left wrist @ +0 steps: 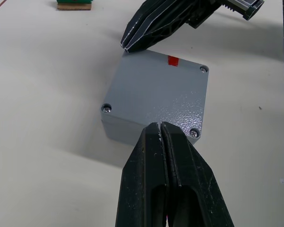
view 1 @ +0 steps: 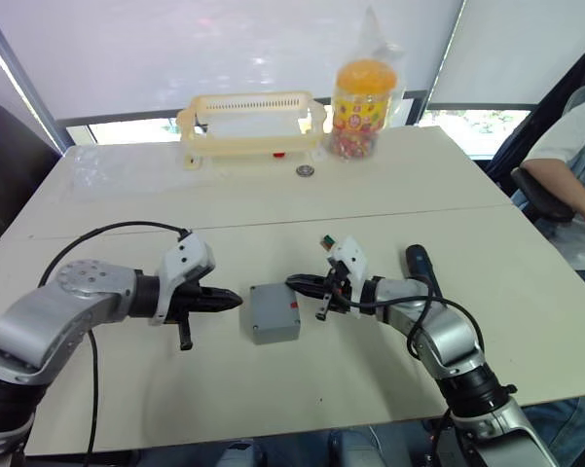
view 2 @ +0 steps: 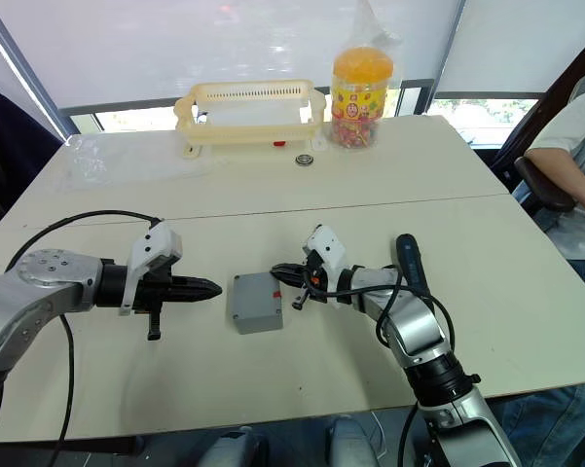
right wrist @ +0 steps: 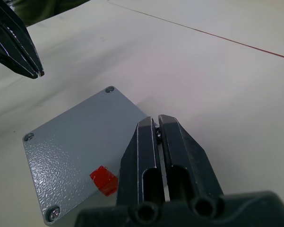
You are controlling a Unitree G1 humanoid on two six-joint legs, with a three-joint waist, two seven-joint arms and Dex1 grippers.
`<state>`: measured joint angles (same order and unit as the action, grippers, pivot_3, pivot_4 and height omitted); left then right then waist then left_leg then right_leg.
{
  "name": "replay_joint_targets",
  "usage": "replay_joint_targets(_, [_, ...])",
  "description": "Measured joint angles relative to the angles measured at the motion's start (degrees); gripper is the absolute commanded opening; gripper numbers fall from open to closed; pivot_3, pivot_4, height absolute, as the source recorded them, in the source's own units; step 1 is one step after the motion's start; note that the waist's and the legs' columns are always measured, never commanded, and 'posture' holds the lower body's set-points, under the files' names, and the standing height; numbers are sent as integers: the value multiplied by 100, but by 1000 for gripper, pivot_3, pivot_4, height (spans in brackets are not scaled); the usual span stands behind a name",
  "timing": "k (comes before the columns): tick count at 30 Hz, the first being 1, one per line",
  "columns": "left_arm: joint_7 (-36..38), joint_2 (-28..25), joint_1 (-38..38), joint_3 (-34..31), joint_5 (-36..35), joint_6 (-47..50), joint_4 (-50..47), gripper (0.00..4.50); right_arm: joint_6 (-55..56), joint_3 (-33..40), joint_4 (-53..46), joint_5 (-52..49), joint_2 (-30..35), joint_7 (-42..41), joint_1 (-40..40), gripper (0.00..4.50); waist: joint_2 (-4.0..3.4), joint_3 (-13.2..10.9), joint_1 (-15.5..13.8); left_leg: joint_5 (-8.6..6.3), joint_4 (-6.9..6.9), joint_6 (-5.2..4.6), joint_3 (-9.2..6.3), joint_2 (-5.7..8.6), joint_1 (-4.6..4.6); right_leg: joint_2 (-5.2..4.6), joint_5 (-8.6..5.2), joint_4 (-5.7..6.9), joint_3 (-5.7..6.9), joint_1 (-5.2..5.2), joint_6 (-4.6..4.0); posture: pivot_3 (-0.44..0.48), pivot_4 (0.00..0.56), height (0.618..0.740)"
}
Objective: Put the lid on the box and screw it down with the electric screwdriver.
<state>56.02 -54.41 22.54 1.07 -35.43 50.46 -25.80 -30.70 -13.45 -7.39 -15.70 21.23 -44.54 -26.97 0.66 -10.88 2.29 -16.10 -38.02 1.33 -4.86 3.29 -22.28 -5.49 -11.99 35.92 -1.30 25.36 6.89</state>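
Left gripper [left wrist: 159,126] seen with fingers pressed together, tips just at near edge of box [left wrist: 156,101]. Box found on table [view 1: 389,185] between both grippers, lid [right wrist: 80,142] seated on top, screws seen in corners. Right gripper [right wrist: 157,124] likewise closed, nothing held, tips over box's opposite edge. Electric screwdriver [view 1: 420,265] laid beside right arm.
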Motion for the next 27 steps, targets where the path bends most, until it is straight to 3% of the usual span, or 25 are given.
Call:
replay_joint_targets(3, [-3,31,3,7,2,-1,16,0,21,-22,29,39,-11,4,-15,900,0,0,0,0,0,0,0,0,0,0,0,0,0,0,0,0,150,740])
replay_joint_targets(8, [-2,65,10,26,4,-10,30,0,-202,59,-75,-87,-18,33,-59,3402,0,0,3,0,0,0,0,0,0,0,0,0,0,1,0,0,150,740])
replay_joint_targets(15, [124,102,174,42,-14,-20,146,0,-1562,1123,-998,-1436,186,151,-628,3402,0,0,-27,0,0,0,-3,-1,-1,-1,0,-1,0,-1,0,0,150,740])
replay_joint_targets(17, [194,101,284,40,-16,-65,164,0,-2254,1558,-1125,-1855,649,195,-846,3402,0,0,-76,0,-2,-1,-2,0,-1,-3,0,-5,1,-5,0,0,150,740])
replay_joint_targets(21, [489,64,472,44,-90,-92,144,0,-3856,2015,-1145,-2206,2218,239,-1058,4465,1,0,-168,-1,-3,-3,9,1,-4,-3,-1,-17,12,-13,-2,0,150,740])
replay_joint_targets(27, [946,-50,688,208,-187,-193,-215,0,-5910,2019,-564,-2777,3706,65,-1666,4465,-1,-1,-117,-4,-2,-9,26,-3,-4,1,-2,-29,8,-12,-3,0,150,740])
